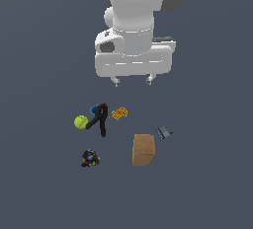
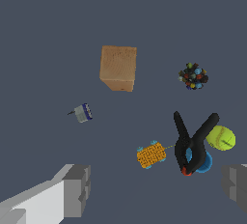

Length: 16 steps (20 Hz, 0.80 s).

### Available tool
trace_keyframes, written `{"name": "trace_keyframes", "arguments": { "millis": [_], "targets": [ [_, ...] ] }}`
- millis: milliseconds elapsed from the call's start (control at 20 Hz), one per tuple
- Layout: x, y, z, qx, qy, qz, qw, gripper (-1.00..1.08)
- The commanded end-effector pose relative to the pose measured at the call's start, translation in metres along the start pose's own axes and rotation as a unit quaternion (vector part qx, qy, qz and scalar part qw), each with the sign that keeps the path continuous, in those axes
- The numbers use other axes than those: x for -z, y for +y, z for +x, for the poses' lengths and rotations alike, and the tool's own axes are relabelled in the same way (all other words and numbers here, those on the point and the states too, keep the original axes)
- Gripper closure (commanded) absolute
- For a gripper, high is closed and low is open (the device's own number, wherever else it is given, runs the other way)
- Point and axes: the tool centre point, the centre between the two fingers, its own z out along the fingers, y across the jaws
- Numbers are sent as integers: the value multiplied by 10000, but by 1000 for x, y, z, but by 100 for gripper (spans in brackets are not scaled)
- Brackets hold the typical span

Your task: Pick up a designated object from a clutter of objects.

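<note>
Open hand (image 1: 132,80) above black clamp (image 1: 100,118), ball (image 1: 80,122) beside

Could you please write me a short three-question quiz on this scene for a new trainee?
1. True or false: the gripper is closed on the black clamp.
2. Which item touches the clamp? A) tan box B) yellow-green ball C) dark multicoloured lump
3. Fill in: a blue ____ lies under the clamp's joined end.

Key:
1. False; it hangs open above the clutter, holding nothing.
2. B; the ball rests against one leg.
3. cup
</note>
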Motion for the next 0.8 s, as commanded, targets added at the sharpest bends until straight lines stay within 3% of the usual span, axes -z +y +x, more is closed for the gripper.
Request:
{"name": "trace_keyframes", "arguments": {
  "millis": [0, 350, 750],
  "targets": [
    [0, 0, 0, 5, 1, 0, 10000, -92],
    [-19, 16, -1, -166, -21, -10, 9999, -92],
    [-75, 66, -10, -677, -89, -58, 9977, -92]
  ]
}}
